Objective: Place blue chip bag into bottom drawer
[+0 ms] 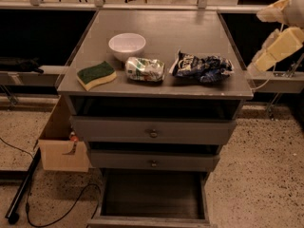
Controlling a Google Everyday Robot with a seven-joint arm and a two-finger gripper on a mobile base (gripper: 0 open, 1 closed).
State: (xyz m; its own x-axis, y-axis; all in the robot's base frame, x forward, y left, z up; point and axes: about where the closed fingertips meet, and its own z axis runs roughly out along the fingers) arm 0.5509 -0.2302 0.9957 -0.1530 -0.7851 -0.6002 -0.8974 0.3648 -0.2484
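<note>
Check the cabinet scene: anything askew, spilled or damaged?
Nothing stands out. The crumpled dark blue foil chip bag lies on the grey cabinet top, nothing spilled. The deep grey bottom drawer stands open. The cream tool hangs at the view's right edge, off the cabinet.

Robot arm [278,9] and hand [271,53], seen at the right edge just beside the counter [156,20]. The lower segment was cream-coloured, blocky and flat-faced with angular corners; the upper segment appeared paler than the lower.
</note>
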